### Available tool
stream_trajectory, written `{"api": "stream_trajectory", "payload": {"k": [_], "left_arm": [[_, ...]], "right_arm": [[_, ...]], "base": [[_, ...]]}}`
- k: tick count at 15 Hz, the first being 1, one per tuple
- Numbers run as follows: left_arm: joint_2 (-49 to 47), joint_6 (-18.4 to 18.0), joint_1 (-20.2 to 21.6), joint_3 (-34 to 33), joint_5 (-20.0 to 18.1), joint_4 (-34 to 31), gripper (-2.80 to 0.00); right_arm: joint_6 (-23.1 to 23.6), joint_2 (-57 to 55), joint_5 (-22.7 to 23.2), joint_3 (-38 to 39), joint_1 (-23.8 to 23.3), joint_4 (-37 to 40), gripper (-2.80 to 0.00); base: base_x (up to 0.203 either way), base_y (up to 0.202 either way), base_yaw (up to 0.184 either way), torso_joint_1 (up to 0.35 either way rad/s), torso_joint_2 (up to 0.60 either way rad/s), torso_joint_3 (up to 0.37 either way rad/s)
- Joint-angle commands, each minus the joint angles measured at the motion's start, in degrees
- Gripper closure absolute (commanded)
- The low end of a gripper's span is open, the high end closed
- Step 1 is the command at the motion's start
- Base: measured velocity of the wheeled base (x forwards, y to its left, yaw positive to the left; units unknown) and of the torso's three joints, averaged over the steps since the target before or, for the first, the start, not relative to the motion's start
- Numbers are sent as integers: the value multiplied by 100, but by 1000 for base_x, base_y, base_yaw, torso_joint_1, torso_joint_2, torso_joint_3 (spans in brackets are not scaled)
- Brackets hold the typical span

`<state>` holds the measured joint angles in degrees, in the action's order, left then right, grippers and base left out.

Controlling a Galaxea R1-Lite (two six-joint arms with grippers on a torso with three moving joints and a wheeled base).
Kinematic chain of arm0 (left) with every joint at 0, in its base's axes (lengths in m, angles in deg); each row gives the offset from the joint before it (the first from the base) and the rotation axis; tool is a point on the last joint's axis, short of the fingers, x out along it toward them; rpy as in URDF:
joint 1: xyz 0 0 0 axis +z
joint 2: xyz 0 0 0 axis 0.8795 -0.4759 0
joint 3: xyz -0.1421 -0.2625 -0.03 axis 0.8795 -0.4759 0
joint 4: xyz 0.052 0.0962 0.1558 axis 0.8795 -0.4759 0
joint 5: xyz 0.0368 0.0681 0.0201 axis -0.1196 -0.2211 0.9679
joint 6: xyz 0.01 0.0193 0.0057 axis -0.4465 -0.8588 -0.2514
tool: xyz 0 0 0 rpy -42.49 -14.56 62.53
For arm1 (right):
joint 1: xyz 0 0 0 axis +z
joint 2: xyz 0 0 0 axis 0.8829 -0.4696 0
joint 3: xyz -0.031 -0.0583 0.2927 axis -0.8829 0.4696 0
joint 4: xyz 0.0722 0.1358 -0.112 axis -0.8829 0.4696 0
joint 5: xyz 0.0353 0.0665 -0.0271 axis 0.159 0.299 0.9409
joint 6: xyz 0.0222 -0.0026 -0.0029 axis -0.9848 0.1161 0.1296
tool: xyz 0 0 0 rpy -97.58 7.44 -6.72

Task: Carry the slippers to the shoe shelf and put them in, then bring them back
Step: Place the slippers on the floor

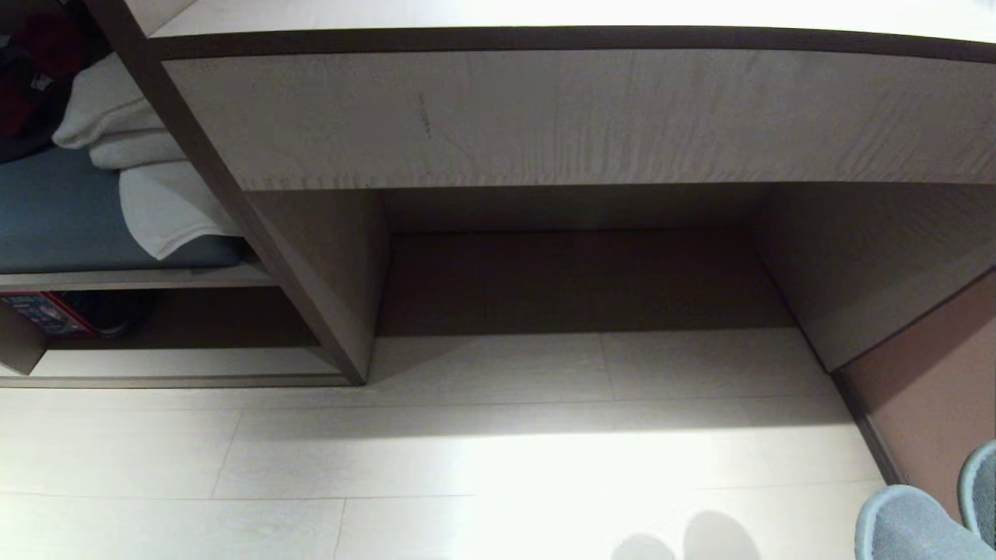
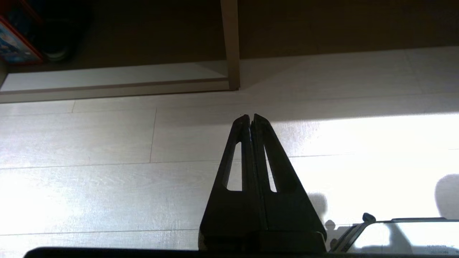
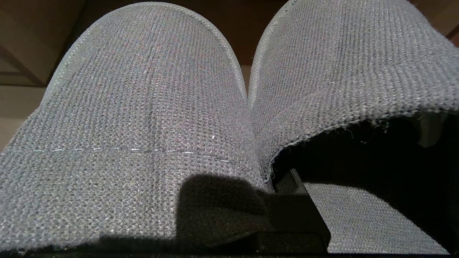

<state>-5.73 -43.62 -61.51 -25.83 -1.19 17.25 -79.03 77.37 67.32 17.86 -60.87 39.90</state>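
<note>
The two slippers [image 3: 143,107] fill the right wrist view side by side, grey-dark knit with rounded toes pointing away. My right gripper [image 3: 273,179] is shut on the slippers where their inner edges meet, and one black finger [image 3: 292,200] reaches into the open back of one of them. In the head view only the slippers' toes [image 1: 906,529] show, at the lower right above the floor. The shoe shelf [image 1: 187,362] is the low open compartment at the far left under the blue cushion; its base board [image 2: 107,77] also shows in the left wrist view. My left gripper [image 2: 251,116] hangs shut and empty over the floor.
A taller desk alcove [image 1: 576,280] lies straight ahead, parted from the shelf by a slanted side panel [image 1: 311,264]. A red-and-blue box [image 1: 43,311] and a dark object sit inside the shelf's left end. White folded cloth [image 1: 148,171] lies on the blue cushion [image 1: 70,225]. A brown panel [image 1: 934,397] bounds the right.
</note>
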Motion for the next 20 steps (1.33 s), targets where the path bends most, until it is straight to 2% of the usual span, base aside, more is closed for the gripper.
{"api": "stream_trajectory", "payload": {"k": [1,20], "left_arm": [[-9,5,1,0,0,2,0],[-9,40,1,0,18,11,0]], "right_arm": [[2,-7,1,0,2,1,0],[2,-7,1,0,2,1,0]], "base": [[0,0,0,2,2,-203],[0,0,0,2,3,-198]]}}
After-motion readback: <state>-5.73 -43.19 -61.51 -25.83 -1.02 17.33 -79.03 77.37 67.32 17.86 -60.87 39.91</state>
